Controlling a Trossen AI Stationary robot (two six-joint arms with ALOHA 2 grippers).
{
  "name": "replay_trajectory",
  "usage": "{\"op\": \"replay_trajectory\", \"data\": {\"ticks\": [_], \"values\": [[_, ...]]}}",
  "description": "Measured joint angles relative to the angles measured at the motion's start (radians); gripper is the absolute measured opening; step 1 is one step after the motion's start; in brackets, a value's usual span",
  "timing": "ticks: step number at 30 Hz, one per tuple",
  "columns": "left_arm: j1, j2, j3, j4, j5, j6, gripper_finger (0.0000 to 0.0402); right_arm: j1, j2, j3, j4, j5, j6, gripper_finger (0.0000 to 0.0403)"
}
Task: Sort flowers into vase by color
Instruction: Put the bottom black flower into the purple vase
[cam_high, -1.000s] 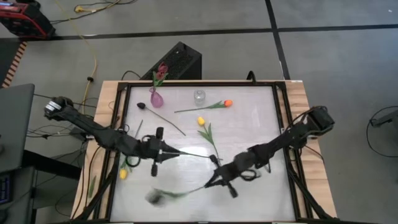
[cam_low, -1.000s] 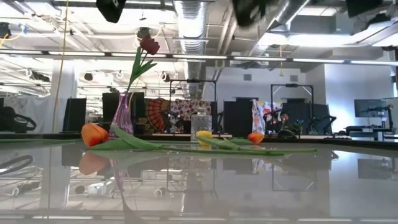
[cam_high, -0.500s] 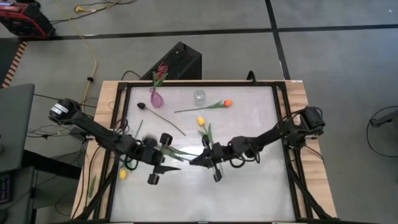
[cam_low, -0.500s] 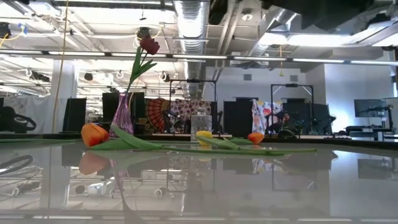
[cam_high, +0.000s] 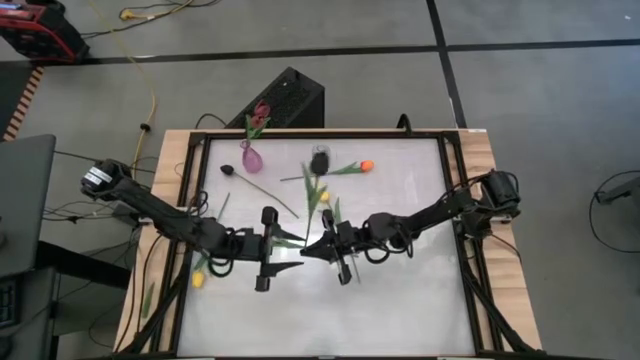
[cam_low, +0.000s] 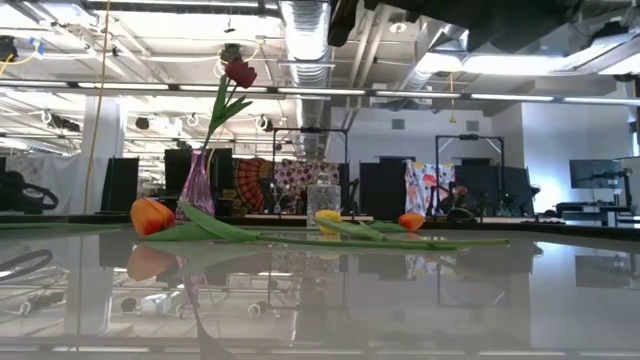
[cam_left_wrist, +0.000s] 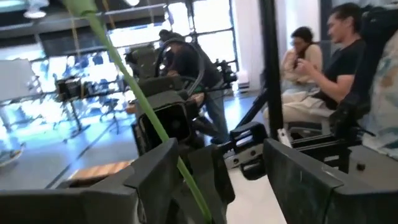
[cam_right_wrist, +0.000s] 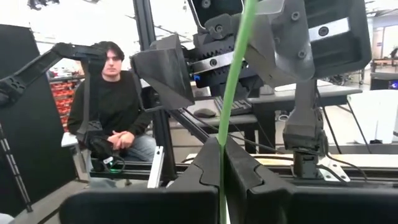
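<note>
The high view looks straight down from well above the table (cam_high: 420, 300), taking in its whole frame, both arms and the floor around it. The low view sits at table-top level and faces level across the glossy surface toward the purple vase (cam_low: 197, 183) and the room beyond; the same vase (cam_high: 251, 158) stands at the table's far edge in the high view. The left wrist view looks out close past its own fingers (cam_left_wrist: 311, 180) at the opposite arm and seated people (cam_left_wrist: 323, 62) behind the table. The right wrist view faces the other way, very near the left gripper (cam_right_wrist: 249, 56), with a seated person (cam_right_wrist: 115, 106) behind. Both wrist views share one green stem (cam_right_wrist: 233, 93).
</note>
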Motion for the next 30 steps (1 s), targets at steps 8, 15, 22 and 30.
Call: {"op": "replay_trajectory", "data": {"ticks": [8,15,22,30], "values": [[-0.003,0.001,-0.002,-0.165,-0.010,-0.145,0.0227,0.017,-0.002,0.002,0.008,-0.005,-0.014,0.0025],[-0.015,0.001,-0.001,-0.131,0.025,-0.144,0.0226,0.014,-0.002,0.002,0.000,0.015,-0.014,0.0025],[-0.010,0.002,-0.001,-0.016,0.016,-0.064,0.0226,0.014,-0.002,0.002,-0.008,0.015,-0.013,0.0025],[-0.011,-0.051,-0.001,0.037,-0.002,-0.008,0.0226,0.013,-0.002,0.002,-0.014,0.016,-0.013,0.0025]]}}
